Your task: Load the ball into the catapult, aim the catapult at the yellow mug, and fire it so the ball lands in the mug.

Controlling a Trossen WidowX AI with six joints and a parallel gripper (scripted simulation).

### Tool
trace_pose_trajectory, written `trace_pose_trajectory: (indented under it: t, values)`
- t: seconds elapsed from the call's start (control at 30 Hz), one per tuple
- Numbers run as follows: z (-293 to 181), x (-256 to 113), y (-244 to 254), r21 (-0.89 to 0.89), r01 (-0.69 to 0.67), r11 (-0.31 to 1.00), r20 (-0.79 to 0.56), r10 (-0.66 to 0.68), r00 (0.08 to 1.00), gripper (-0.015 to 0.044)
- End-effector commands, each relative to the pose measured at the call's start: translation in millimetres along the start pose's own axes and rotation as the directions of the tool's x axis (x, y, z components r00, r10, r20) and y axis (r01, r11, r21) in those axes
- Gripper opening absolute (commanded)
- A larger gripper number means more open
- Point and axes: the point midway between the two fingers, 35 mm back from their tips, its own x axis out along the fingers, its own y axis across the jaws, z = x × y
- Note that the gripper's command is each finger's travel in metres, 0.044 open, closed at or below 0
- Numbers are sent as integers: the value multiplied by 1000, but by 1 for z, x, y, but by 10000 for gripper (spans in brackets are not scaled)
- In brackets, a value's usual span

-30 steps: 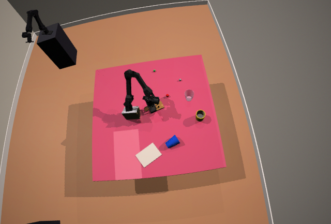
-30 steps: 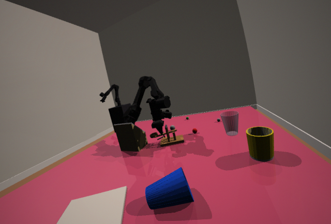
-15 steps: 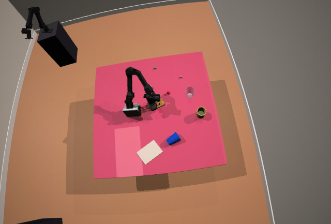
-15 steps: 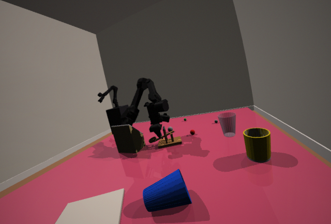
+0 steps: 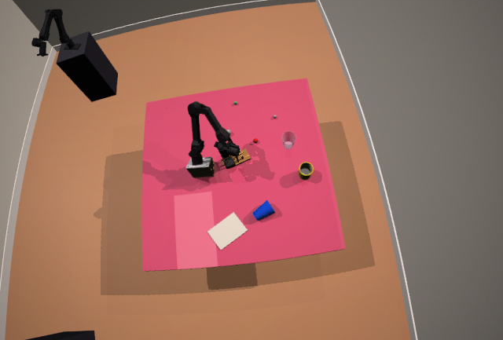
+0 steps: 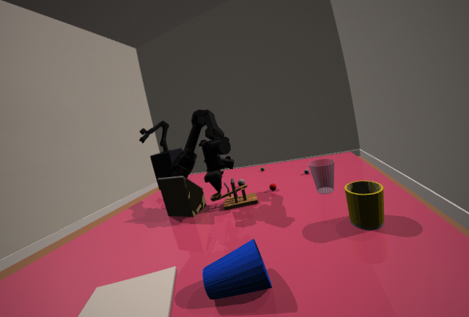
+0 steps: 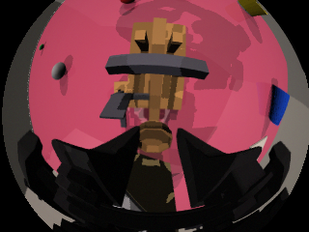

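Your pincer (image 5: 229, 162) (image 6: 215, 191) (image 7: 158, 130) is partly spread, pinching nothing, its tips astride the throwing cup (image 6: 215, 197) (image 7: 154, 139). That placing would suit gripping or working the cup end of the catapult (image 5: 245, 156) (image 6: 241, 201) (image 7: 154, 92), which faces towards the robot's base. You can't see a ball in the cup. Which ball the task means isn't clear; the large grey ball (image 5: 229, 131) (image 6: 241, 182) (image 7: 58, 71) rests beside the catapult, a likely candidate.

Your yellow mug (image 5: 305, 177) (image 6: 365, 207) (image 7: 253, 7) stands upright near the far edge of the surface (image 5: 158, 239) (image 6: 113, 249) (image 7: 232, 72), opposite the base. The catapult seems aimed left of it, towards the upright clear glass (image 5: 288, 139) (image 6: 322, 175), so you'd probably turn it right before firing. The red ball (image 5: 255, 140) (image 6: 272, 187) (image 7: 126, 1) sits ahead, where a turn or a reach might knock it. The blue cup (image 5: 264, 210) (image 6: 237, 271) (image 7: 279, 104), on its side towards the right edge, looks out of the way.
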Motion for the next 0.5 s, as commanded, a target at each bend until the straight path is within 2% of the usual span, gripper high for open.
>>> trace_pose_trajectory:
  t: [0.0,0.07,0.2,0.27,0.33,0.4,0.43,0.47]
  values:
    - [0,2,1,0,-6,1000,-5,6,1000,289]
    - [2,-8,-1,1,-2,1000,-6,2,1000,341]
    - [3,-67,-4,1,5,1000,-8,-5,1000,440]
    - [-1,-96,0,-1,-2,1000,-7,2,1000,440]
    - [-2,-106,3,-2,-6,1000,-5,6,1000,440]
    - [-2,-106,3,-2,-6,1000,-5,6,1000,440]
    - [4,-80,-2,5,-1,1000,-5,1,1000,440]
    - [10,-80,-4,5,1,1000,-6,-1,1000,440]
